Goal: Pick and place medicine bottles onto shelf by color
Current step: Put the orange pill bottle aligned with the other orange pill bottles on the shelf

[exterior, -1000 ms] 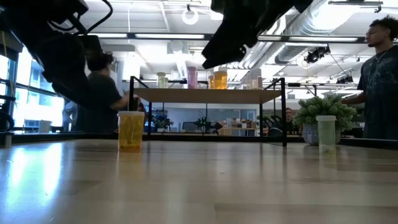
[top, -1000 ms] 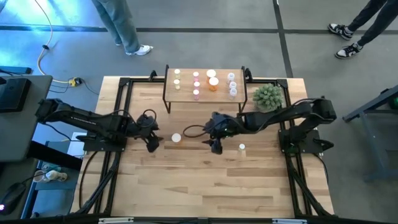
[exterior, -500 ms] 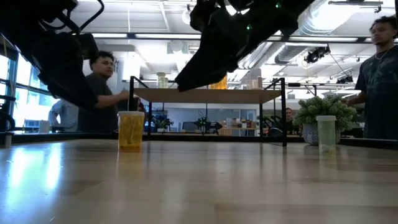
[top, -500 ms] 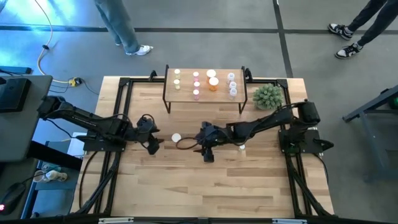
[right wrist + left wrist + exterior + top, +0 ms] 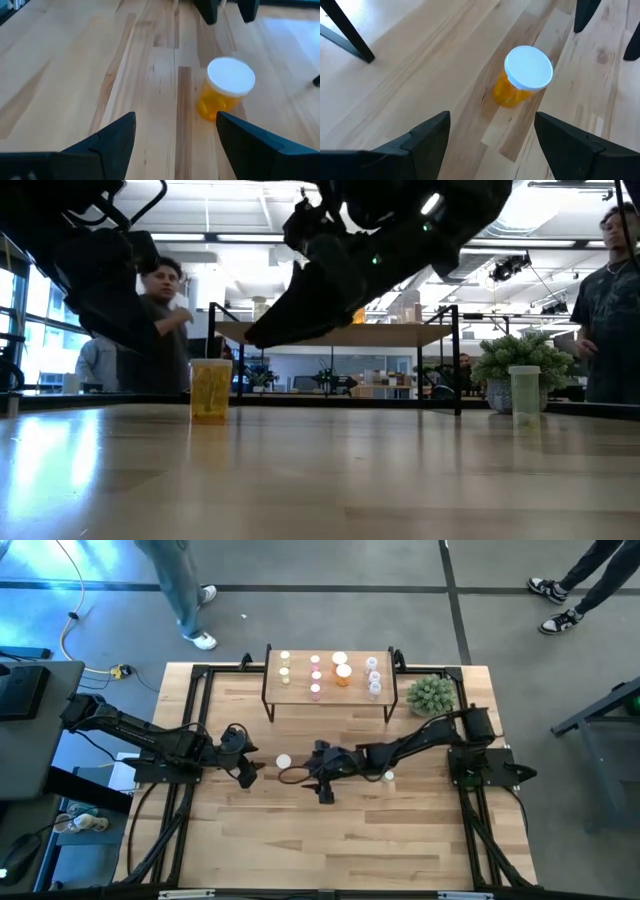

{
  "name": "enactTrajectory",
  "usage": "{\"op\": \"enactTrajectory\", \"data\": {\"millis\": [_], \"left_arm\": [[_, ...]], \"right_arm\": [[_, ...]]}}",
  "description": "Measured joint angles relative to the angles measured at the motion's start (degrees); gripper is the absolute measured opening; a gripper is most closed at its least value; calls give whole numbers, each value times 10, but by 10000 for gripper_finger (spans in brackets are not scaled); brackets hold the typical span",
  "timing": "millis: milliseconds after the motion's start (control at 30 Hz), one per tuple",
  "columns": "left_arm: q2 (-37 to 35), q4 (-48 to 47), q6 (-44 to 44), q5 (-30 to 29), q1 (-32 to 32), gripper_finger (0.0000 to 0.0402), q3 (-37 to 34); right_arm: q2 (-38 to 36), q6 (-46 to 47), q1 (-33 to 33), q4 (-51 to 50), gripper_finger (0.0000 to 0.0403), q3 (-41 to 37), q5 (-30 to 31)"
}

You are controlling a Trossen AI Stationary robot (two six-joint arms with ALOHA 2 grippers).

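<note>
The right tool [image 5: 322,790], jaws spread and empty, has swung in across the bench [image 5: 330,840] toward the yellow bottle [image 5: 284,761] standing between it and the open left tool [image 5: 249,771], so a pickup looks near.

Low view: dark right arm [image 5: 380,250] hides much of the light-wood shelf on black legs [image 5: 400,333]. High view: tiny white-capped bottles on the shelf [image 5: 316,675], labels too small to read; person [image 5: 180,590] cut off at the top edge.
</note>
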Motion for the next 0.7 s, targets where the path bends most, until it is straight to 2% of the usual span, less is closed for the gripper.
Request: {"op": "enactTrajectory", "data": {"millis": [167, 333, 500, 700], "left_arm": [[0, 0, 0, -2, 0, 280, 0], [0, 0, 0, -5, 0, 280, 0], [0, 1, 0, -6, 0, 280, 0], [3, 2, -30, -15, 2, 280, 0]], "right_arm": [[28, -12, 0, 40, 268, 0, 3], [55, -11, -5, 92, 268, 0, 39], [86, -11, -15, 156, 268, 0, 49], [117, 11, -31, 192, 268, 0, 64]]}}
